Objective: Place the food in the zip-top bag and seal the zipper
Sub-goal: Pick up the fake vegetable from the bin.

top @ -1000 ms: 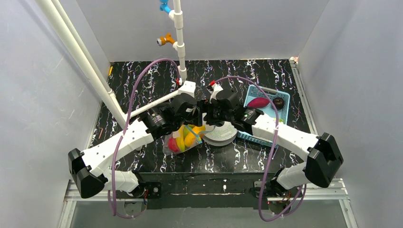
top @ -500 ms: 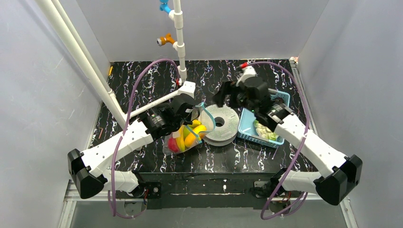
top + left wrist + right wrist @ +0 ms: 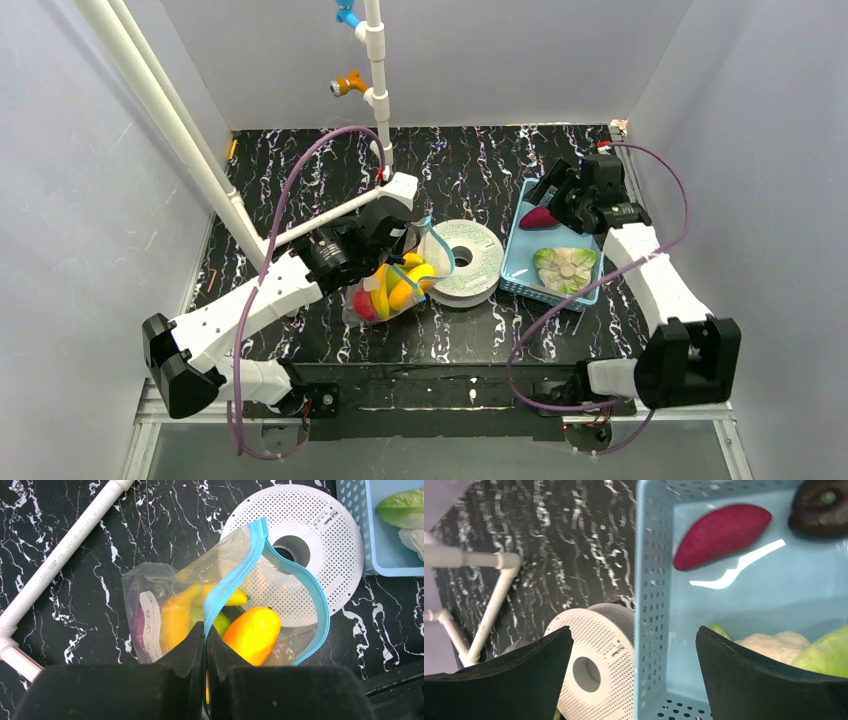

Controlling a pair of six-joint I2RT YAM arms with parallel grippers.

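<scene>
Pinching comes first on the left: the left gripper (image 3: pixel 205 630) has its jaws pressed together on the narrow teal-blue zipper strip (image 3: pixel 235 575) of the clear crinkly plastic bag (image 3: pixel 150 595), holding one lip up so the mouth gapes in a loop. The bag lies on the black marbled table (image 3: pixel 300 170), just right of a white plastic pipe (image 3: pixel 65 555). Inside it show a yellow toy banana (image 3: pixel 236 598), a glossy yellow-orange piece (image 3: pixel 252 635) and a bit of green beneath them. In the top view a red piece (image 3: pixel 364 306) sits at the bag's bottom. The open mouth leans over a white perforated round disc (image 3: pixel 462 262).

Right of the disc stands the light-blue mesh plastic basket (image 3: pixel 649 605). It holds a long purple-red toy vegetable (image 3: pixel 721 535), a dark rounded piece (image 3: pixel 819 510) in the far corner, and pale green leafy pieces (image 3: pixel 565 268) at the near end. The right gripper (image 3: pixel 631 645) hangs above the basket with its fingers spread wide and nothing between them.

The right arm is plainly the nearer one, and the other is busy with the bag. From the wrist view the purple-red vegetable lies ahead and to the right of the gap. Its long axis runs nearly along the line the fingers close on. A grasp across its narrow waist would likely need the wrist turned first.
</scene>
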